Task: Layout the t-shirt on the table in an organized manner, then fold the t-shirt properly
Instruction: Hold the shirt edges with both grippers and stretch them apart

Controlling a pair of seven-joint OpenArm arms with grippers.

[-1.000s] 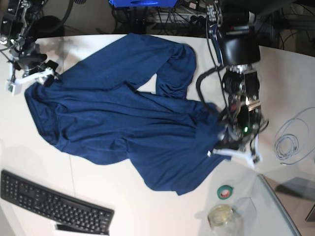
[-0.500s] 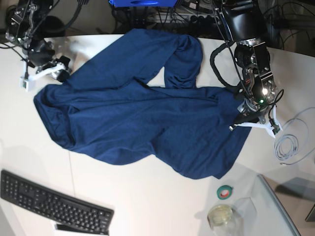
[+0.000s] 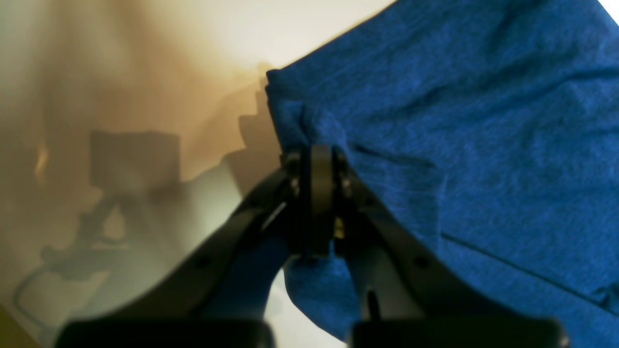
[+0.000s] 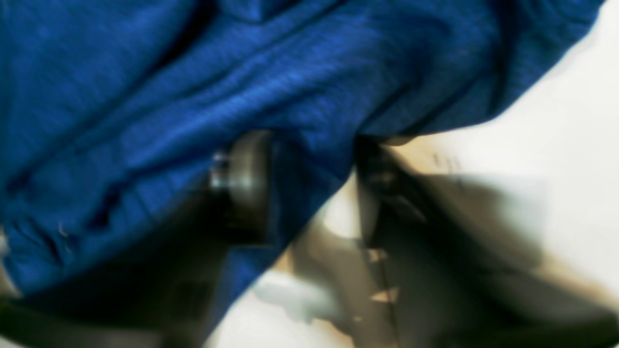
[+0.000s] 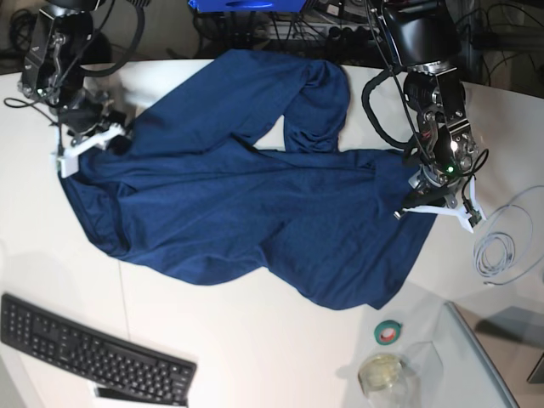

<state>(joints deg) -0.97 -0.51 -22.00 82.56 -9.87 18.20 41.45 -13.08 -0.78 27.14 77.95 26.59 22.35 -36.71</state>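
Note:
The navy t-shirt (image 5: 255, 195) lies spread and wrinkled across the white table (image 5: 255, 357), with one part folded over at the back. My left gripper (image 5: 431, 201), on the right of the base view, is shut on the shirt's right edge. The left wrist view shows its closed tips (image 3: 314, 162) pinching blue fabric (image 3: 459, 121). My right gripper (image 5: 87, 141), on the left of the base view, is closing on the shirt's left corner. The right wrist view is blurred: fabric (image 4: 193, 72) is bunched between the fingers (image 4: 242, 183).
A black keyboard (image 5: 93, 357) lies at the front left. A green tape roll (image 5: 390, 331), a glass jar (image 5: 382, 372) and a clear sheet (image 5: 476, 365) are at the front right. A coiled white cable (image 5: 501, 246) lies right of my left gripper.
My left gripper pulled the shirt's right edge up and to the right, stretching the shirt wider. My right gripper moved right and a little toward the front to the left corner.

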